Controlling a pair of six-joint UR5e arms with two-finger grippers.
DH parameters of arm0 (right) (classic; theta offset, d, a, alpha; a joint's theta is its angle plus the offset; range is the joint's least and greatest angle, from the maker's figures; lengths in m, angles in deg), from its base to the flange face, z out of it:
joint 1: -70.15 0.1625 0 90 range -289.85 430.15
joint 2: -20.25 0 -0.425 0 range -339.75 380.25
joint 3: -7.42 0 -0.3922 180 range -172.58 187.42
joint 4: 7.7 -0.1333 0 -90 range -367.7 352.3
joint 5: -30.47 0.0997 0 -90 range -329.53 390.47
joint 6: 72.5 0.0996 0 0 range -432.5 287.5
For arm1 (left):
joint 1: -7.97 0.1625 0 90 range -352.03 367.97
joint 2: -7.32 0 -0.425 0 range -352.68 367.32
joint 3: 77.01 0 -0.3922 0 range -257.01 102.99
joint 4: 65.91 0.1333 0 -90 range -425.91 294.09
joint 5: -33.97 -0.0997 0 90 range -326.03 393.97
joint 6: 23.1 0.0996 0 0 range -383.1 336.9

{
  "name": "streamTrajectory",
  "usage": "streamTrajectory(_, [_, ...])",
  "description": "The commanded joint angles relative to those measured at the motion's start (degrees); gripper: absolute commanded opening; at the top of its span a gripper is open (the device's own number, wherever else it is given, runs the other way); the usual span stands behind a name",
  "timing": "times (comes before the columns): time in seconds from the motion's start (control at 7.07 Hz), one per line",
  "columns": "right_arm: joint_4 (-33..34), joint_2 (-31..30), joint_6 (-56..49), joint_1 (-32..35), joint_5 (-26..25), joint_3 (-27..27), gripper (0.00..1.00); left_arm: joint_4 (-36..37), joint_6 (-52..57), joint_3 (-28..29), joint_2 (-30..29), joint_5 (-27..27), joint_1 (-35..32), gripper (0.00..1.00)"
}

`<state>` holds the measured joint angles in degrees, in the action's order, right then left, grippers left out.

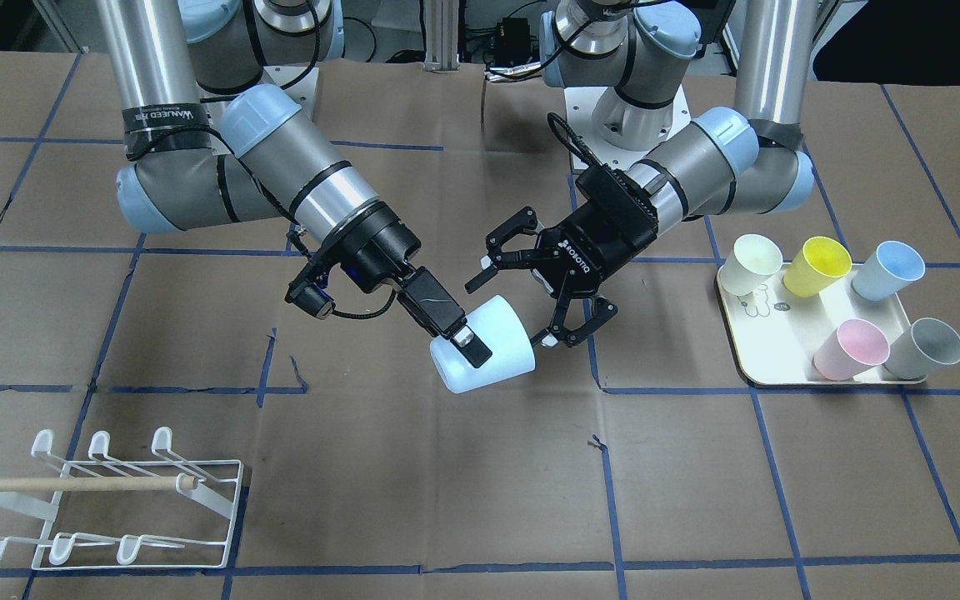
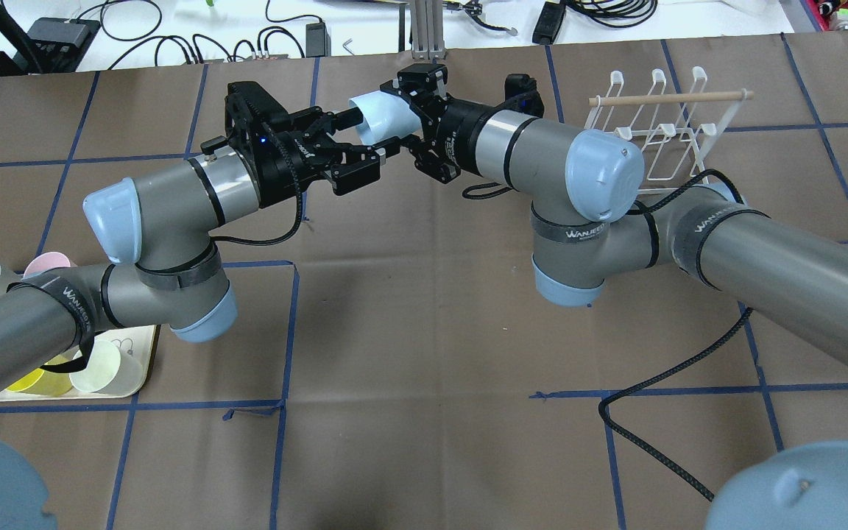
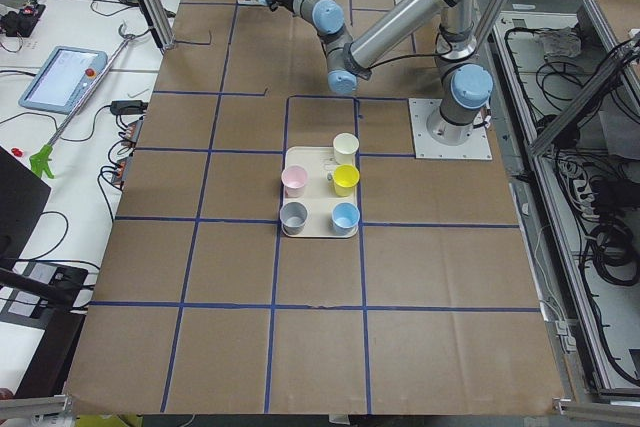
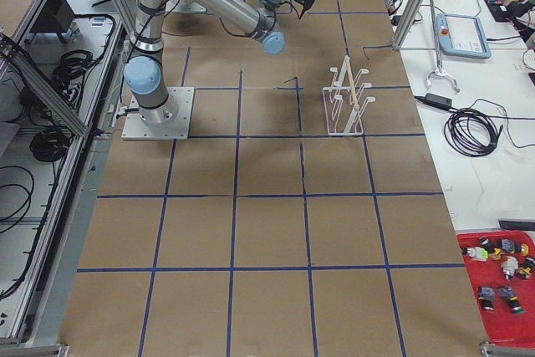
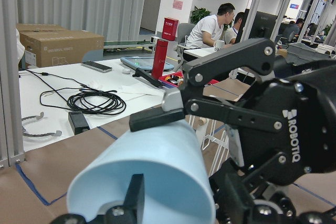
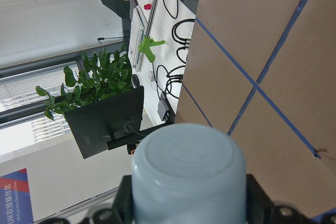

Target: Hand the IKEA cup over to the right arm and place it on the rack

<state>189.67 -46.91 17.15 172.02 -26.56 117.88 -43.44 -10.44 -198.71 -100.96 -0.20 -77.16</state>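
Observation:
The pale-blue IKEA cup (image 1: 488, 358) hangs on its side above the table's middle. The right arm (image 1: 297, 167) has its gripper (image 1: 470, 350) shut on the cup's base end, and one finger (image 1: 465, 340) lies across the wall. In the right wrist view the cup's base (image 6: 189, 166) fills the space between the fingers. My left gripper (image 1: 509, 312) is open, its fingers spread to either side of the cup's rim end (image 5: 157, 177). The white wire rack (image 1: 113, 500) with its wooden dowel stands far off on the robot's right (image 2: 659, 125).
A cream tray (image 1: 767, 354) on the robot's left side carries several cups: cream, yellow, blue, pink and grey. Brown paper with blue tape lines covers the table (image 1: 463, 500). A black cable (image 2: 659, 383) hangs above it from the right arm.

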Motion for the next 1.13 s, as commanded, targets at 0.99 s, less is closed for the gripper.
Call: streamTrajectory(0.99, [-0.5,-2.1,-40.2,-8.0,-13.8,-1.9,0.12,1.2,-0.7,0.8,-0.1,-7.3,14.0,0.99])
